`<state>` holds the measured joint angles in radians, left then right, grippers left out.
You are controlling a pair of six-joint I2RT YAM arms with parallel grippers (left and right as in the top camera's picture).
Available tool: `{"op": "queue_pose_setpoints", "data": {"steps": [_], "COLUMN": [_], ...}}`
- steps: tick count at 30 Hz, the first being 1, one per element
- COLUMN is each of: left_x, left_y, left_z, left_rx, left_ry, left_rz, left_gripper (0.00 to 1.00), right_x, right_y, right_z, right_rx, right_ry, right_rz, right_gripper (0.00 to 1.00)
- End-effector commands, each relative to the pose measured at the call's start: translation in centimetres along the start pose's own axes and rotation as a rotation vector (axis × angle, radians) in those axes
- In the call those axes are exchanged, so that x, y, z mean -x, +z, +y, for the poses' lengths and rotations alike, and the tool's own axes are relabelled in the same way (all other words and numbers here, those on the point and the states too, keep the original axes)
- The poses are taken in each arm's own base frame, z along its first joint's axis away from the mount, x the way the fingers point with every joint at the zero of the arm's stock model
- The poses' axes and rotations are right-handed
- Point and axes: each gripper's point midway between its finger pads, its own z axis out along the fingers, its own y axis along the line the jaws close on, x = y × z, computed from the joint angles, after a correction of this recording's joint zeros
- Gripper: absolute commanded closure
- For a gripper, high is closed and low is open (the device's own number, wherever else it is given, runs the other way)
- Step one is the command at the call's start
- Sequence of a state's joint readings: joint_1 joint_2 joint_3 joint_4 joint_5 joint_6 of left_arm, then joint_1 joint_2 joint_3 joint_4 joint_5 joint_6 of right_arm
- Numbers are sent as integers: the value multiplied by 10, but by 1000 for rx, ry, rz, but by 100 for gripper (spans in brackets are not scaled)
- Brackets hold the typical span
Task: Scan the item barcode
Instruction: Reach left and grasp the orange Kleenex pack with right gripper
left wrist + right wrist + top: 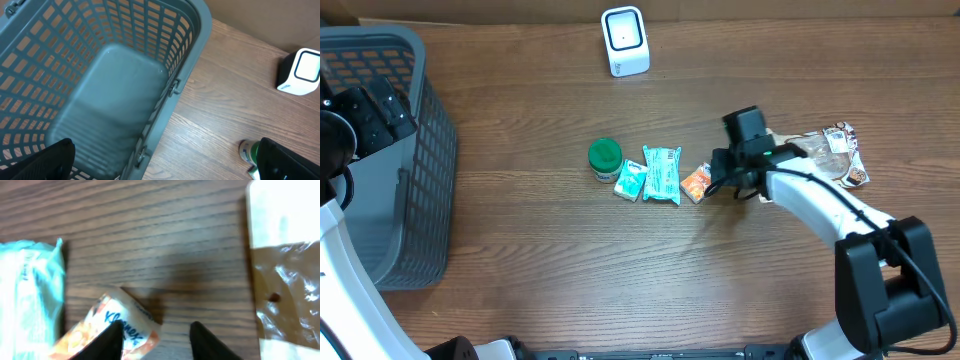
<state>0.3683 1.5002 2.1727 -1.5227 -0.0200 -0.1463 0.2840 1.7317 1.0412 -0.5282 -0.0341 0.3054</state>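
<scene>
Orange tissue pack point(696, 183) flat on the bench point(520, 260), at the right end of a short row. Just beside it, right gripper point(157, 342) apart, one finger over its corner; left gripper point(162, 162) wide apart above the basket point(190, 30). Seemingly grasp stage: next, close, lift, present barcode to scanner point(625, 40).

Dark wood-grain table point(520, 260)

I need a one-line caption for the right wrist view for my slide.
Right pincer, jaws apart, over the corner of an orange Kleenex pack on the wooden table, beside a teal pack.
</scene>
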Motion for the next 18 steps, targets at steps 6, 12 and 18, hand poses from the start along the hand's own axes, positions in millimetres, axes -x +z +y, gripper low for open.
{"op": "queue_pose_setpoints", "data": {"steps": [6,12,18], "left_x": [3,3,3], "left_y": [0,0,0], "left_z": [2,2,2], "left_rx": [8,8,8], "left_ry": [12,12,12], "left_rz": [-7,-7,-6], "left_gripper": [0,1,1], "right_x": [-24,-35,-24], "right_y": [-24,-18,-8], "right_z": [60,72,70], "right_rx": [384,292,132], "right_ry": [186,207,292], "right_rz": [225,218,88], "right_gripper": [27,28,34]}}
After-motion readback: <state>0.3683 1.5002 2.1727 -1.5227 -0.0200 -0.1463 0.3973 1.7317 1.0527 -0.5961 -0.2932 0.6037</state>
